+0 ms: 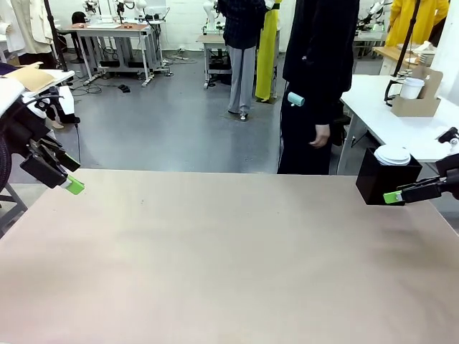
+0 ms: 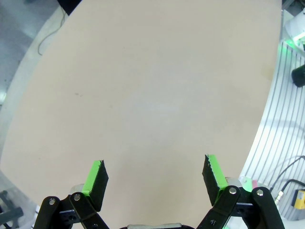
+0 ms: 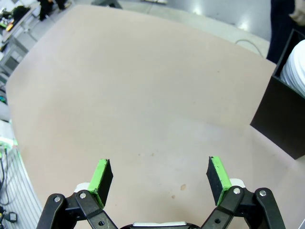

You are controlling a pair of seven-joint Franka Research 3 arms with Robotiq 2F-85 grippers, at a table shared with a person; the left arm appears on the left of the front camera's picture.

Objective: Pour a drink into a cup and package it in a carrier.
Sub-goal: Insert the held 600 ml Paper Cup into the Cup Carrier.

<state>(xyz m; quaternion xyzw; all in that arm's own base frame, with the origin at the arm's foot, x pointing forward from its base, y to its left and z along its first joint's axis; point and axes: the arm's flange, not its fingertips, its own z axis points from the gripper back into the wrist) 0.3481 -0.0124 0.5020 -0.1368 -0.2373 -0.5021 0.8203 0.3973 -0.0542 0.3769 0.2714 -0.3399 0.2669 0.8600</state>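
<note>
Each black two-finger gripper, the left gripper [image 2: 153, 172] and the right gripper [image 3: 156, 175], has angular linkage arms joined by round silver screws. Flat bright green pads [image 2: 96, 175] cover the fingertips' outer sides. The person's dark sleeve [image 1: 318, 57] ends above the hand.

Readable text: none in any of the three views.
Bench [image 1: 215, 251]: plain tan surface, no print or markings.
Black box [image 1: 384, 183]: unmarked sides; white lids [image 1: 392, 155] stacked in it bear no legible lettering.
Far side bench: brown carrier [image 1: 419, 97] and white cup [image 1: 412, 87], too small to show any label.
</note>
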